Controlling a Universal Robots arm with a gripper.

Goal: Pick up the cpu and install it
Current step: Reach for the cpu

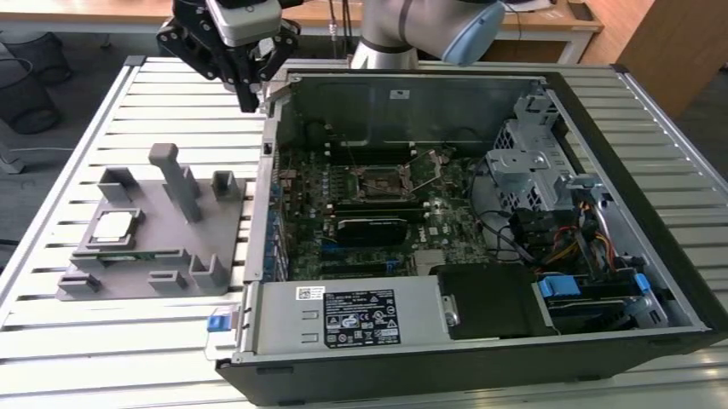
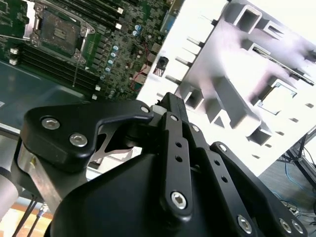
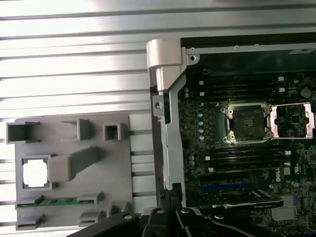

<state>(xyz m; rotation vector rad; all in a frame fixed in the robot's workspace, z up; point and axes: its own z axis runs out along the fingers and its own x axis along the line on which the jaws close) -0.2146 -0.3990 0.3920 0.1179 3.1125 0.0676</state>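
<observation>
Gripper: the black, jointed metal gripper (image 1: 247, 104) points down with its fingers drawn together to a narrow tip. Nothing is between them.
Gripper place: it hangs over the table just outside a back corner of the computer case, on the exterior view's left, well apart from the cpu.
Table: pale metal (image 1: 102, 341) made of long parallel slats with dark gaps between them.
Computer case: an open black box (image 1: 455, 379) with bare grey sheet metal inside, lying on the table.
Motherboard: a dark green board (image 1: 449, 200) on the case floor, studded with small parts and long black slots.
Socket: a square metal frame (image 1: 381, 181) on the motherboard, dark in the middle.
Fixture: matt grey moulded plastic (image 1: 159, 234) with upright posts and square pockets. It sits on the table beside the case, on the exterior view's left.
Cpu: a small, flat square (image 1: 112, 226) with a pale silvery top, lying in a square recess of the fixture.
Memory stick: a long, thin green strip (image 1: 114, 258) set on edge in a fixture slot, near the cpu.
</observation>
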